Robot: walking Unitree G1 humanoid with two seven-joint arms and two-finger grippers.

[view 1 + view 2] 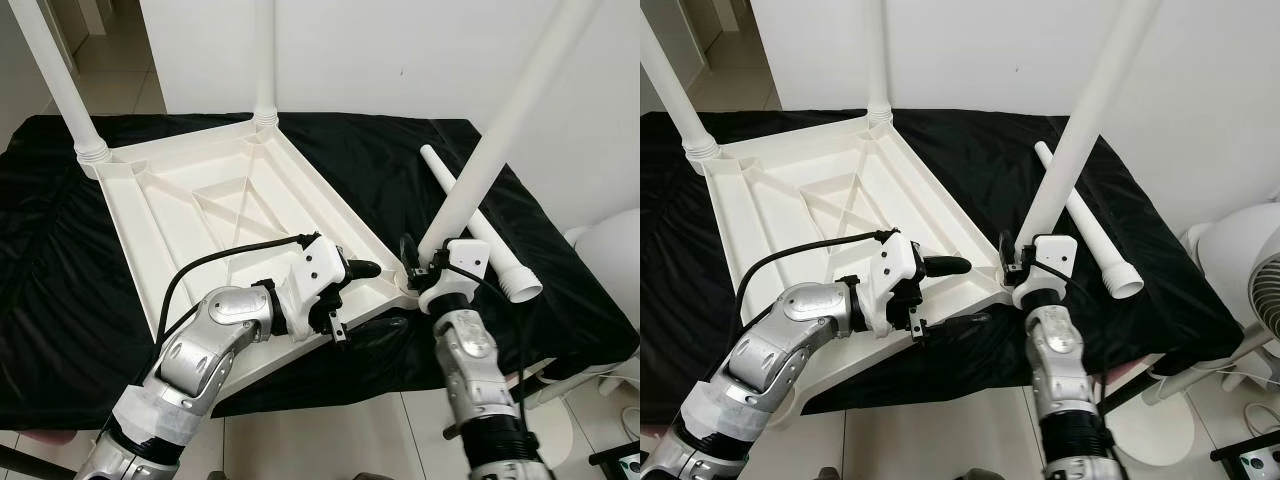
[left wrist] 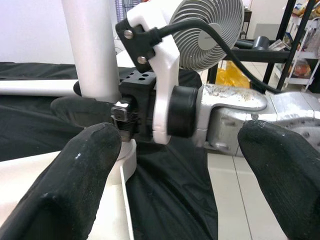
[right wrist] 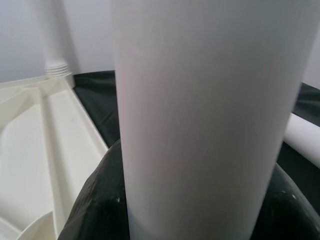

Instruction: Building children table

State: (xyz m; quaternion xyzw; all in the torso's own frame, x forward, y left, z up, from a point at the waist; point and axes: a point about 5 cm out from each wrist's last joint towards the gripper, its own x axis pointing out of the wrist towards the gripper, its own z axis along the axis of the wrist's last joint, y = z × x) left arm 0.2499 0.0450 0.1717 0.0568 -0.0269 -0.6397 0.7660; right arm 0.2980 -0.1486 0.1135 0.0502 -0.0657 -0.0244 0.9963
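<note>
Fingers of right gripper (image 1: 425,268) clamp leg (image 1: 480,160) at tabletop (image 1: 200,200) corner.

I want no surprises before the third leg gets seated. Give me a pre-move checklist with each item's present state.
1. Right gripper holds the third leg near its lower end, fingers shut around it: ok.
2. Third leg meets the near corner socket of the upturned tabletop: ok; fully seated: cannot tell.
3. Third leg upright: ok, it stands about straight.
4. Left gripper steadies the tabletop's near edge: cannot tell; its fingers are open by that edge.
5. Two far legs stand in their sockets: ok.
6. Fourth leg lies ready on the black cloth: ok.
</note>
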